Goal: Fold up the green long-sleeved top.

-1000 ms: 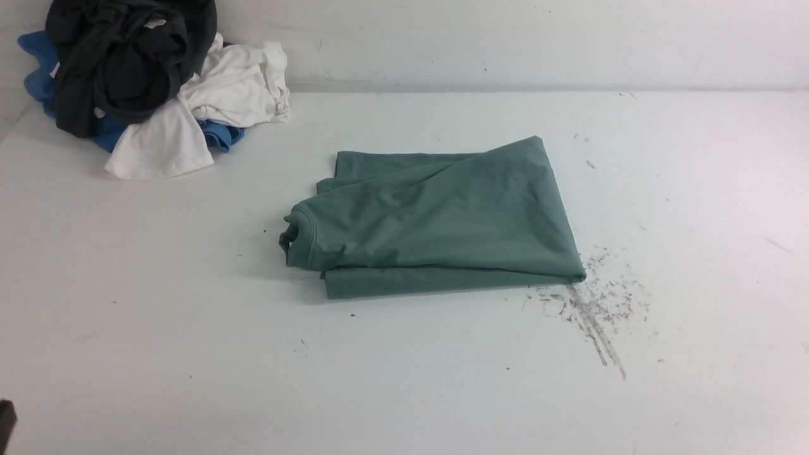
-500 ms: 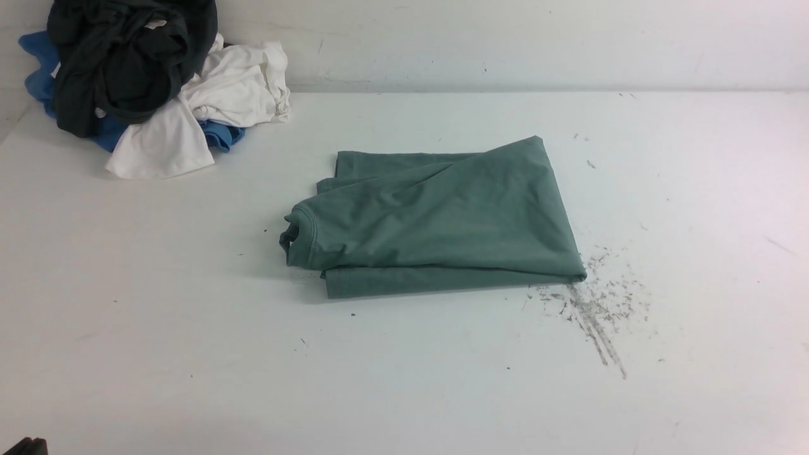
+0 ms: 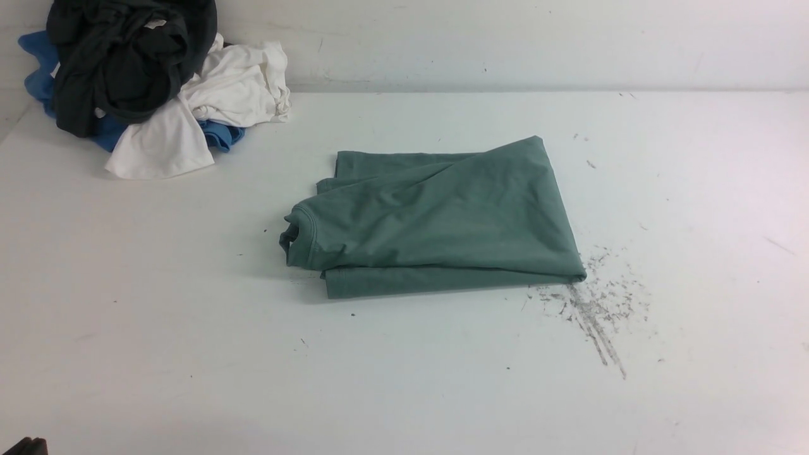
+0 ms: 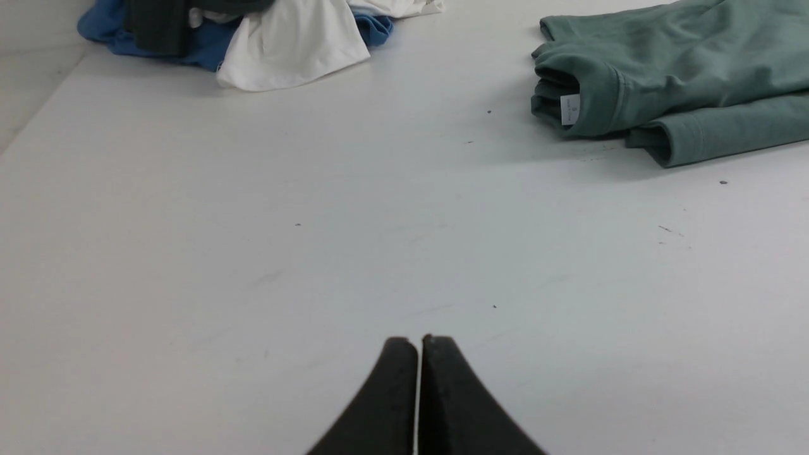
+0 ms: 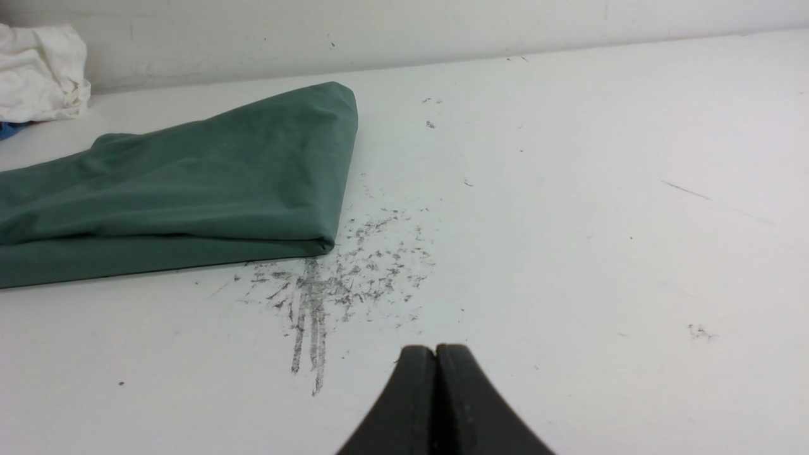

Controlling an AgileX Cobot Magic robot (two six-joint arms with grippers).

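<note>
The green long-sleeved top [image 3: 436,218] lies folded in a compact rectangle at the middle of the white table [image 3: 404,379], its ribbed neck at the left end. In the left wrist view the top [image 4: 682,82] shows its white neck label [image 4: 569,109]. It also shows in the right wrist view [image 5: 189,183]. My left gripper [image 4: 419,341] is shut and empty over bare table, well short of the top; only a dark corner of it [image 3: 25,445] shows in the front view. My right gripper [image 5: 436,349] is shut and empty, near the table's front, apart from the top.
A pile of black [image 3: 126,57], white [image 3: 208,101] and blue [image 3: 221,136] garments sits at the back left corner against the wall. Grey scuff marks [image 3: 591,309] lie on the table by the top's near right corner.
The dark bit of my left arm at the lower left edge has dropped lower in the front view. The top has not moved.
</note>
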